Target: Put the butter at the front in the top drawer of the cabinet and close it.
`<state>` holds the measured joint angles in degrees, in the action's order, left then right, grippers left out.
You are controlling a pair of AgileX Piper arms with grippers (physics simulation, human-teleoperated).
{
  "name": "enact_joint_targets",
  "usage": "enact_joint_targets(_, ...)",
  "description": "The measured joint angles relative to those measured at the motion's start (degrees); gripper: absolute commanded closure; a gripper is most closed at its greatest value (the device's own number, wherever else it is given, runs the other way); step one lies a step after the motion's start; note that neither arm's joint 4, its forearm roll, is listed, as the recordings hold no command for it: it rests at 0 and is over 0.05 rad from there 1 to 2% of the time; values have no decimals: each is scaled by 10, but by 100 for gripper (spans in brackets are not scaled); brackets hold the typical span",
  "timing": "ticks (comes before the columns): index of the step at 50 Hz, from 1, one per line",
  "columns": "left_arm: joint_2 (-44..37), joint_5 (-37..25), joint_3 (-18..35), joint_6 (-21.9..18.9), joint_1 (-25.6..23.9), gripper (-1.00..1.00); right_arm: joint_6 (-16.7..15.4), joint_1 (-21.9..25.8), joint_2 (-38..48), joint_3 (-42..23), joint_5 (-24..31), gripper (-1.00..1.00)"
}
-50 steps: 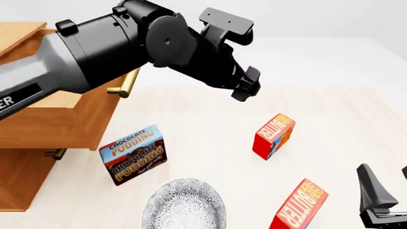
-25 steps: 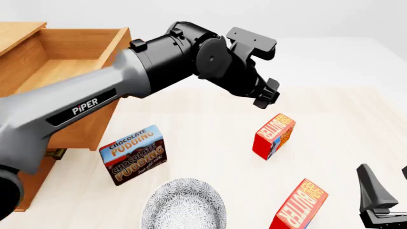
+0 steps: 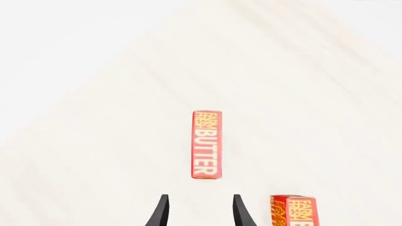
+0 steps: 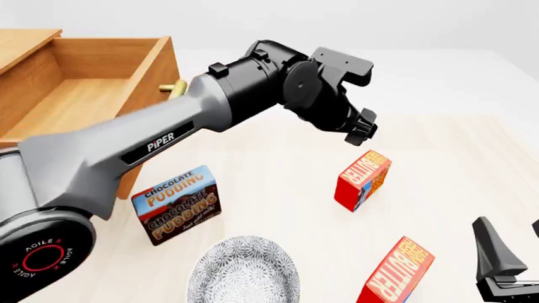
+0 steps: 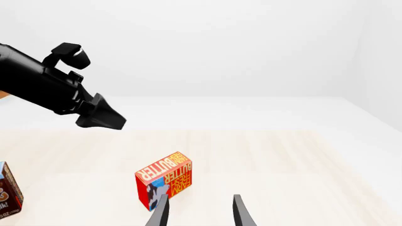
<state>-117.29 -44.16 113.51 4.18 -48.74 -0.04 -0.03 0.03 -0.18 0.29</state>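
Left gripper (image 4: 364, 129), fingers parted and empty, hangs above the farther small red-and-orange butter carton (image 4: 363, 179), upright on the pale worktop (image 4: 278, 158); carton's long face lines up between fingers.

Right gripper (image 5: 197, 214): two dark fingertips parted, nothing between them. Just beyond the tips, one butter (image 5: 164, 184) carton standing on the pale table (image 5: 301, 160), red top, orange-yellow lettered face, blue side showing (corner turned toward the camera). Left gripper (image 5: 100, 118) hanging above the table, well apart from the carton. Brown box edge (image 5: 9, 190) at frame border, mostly cut off.
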Motion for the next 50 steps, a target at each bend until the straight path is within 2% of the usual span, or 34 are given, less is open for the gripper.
enact_joint_targets(20, -48, 7, 29, 19, -3, -100, 0, 0, 0, 0, 0, -100)
enact_joint_targets(50, -127, -6, 101, 31, -4, -100, 0, 0, 0, 0, 0, -100)
